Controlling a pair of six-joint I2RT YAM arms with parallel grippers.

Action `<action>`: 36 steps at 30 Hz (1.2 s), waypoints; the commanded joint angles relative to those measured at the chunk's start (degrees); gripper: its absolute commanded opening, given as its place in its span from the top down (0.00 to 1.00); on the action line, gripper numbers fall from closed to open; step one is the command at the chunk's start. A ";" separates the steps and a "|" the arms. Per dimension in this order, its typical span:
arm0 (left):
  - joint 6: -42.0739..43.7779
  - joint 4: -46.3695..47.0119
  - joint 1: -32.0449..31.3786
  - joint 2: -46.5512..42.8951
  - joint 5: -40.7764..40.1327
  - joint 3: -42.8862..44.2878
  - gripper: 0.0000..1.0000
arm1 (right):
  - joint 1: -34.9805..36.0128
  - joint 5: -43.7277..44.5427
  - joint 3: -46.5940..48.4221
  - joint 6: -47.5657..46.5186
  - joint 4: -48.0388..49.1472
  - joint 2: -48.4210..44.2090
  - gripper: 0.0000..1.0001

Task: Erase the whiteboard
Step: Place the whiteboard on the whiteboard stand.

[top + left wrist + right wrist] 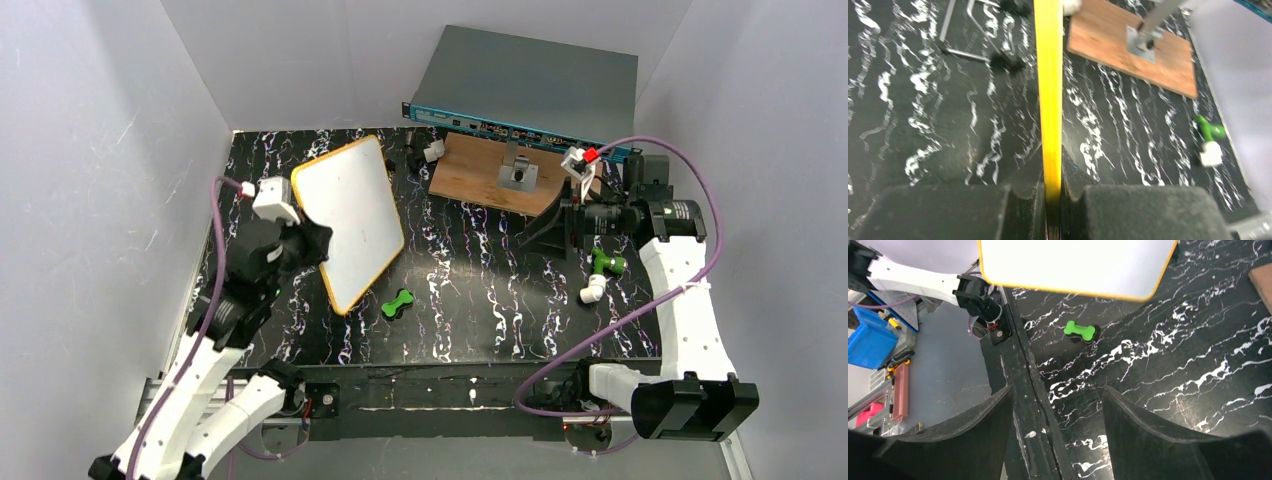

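The whiteboard (pixel 350 220), white-faced with a thin orange-yellow frame, is held tilted off the black marbled table at the left. My left gripper (pixel 312 240) is shut on its near-left edge. In the left wrist view that frame runs as a yellow strip (pixel 1049 75) straight up from between the clamped fingers of the left gripper (pixel 1053 200). A green bone-shaped eraser (pixel 398 303) lies flat on the table just right of the board's lower corner. The right wrist view has the eraser (pixel 1081 331) beneath the whiteboard (pixel 1073 262). My right gripper (pixel 532 235) hangs open and empty, its gap (pixel 1058 410) over bare table.
A brown wooden board (pixel 495 175) carrying a metal bracket (pixel 517 172) lies at the back right, with a grey-blue box (pixel 530 85) behind it. A green fitting (pixel 605 262) and a white one (pixel 593 290) lie near the right arm. A wire stand (pixel 973 55) stands behind the whiteboard.
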 commanded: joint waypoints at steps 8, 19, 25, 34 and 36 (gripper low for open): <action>5.29 26.34 10.91 21.09 0.99 16.51 1.00 | -2.20 -3.48 -13.74 4.63 16.60 -5.98 0.27; 2.37 38.45 20.57 36.30 13.45 25.41 1.00 | -3.42 -3.40 -18.78 3.47 19.50 -4.96 0.26; 4.60 43.44 21.93 42.26 15.01 25.61 1.00 | -4.16 -3.31 -19.16 2.88 19.44 -4.36 0.26; 8.34 52.95 23.65 47.07 17.33 20.41 1.00 | -4.41 -3.62 -19.56 2.35 19.26 -3.86 0.25; 8.40 53.83 24.32 47.95 17.99 19.78 1.00 | -4.53 -3.51 -19.62 2.14 19.24 -3.82 0.25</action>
